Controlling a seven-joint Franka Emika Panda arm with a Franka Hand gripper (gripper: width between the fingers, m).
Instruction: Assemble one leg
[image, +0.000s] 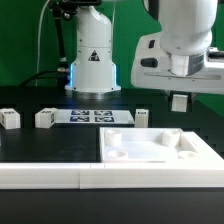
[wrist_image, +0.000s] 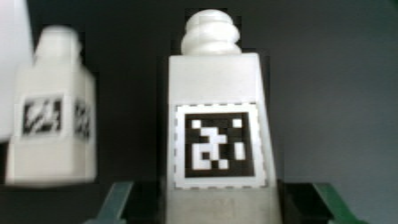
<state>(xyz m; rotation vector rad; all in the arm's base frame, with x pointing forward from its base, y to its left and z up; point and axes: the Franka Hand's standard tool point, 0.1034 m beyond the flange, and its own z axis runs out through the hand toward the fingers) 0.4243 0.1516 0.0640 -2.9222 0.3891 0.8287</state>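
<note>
My gripper (image: 180, 96) hangs over the exterior view's right, above the far edge of the large white panel (image: 160, 150). It is shut on a leg (wrist_image: 217, 120), a white post with a rounded threaded tip and a square tag on its side. In the wrist view the leg fills the middle, with one finger (wrist_image: 125, 203) on each side of its base. In the exterior view the held leg (image: 180, 103) shows as a small white block under the hand. Another leg (wrist_image: 54, 115) lies blurred beside it.
Three loose legs lie along the back of the black table (image: 10, 119), (image: 45, 118), (image: 143, 117). The marker board (image: 100, 116) lies between them. The arm's base (image: 92, 60) rises behind. A white rail (image: 50, 175) runs along the front.
</note>
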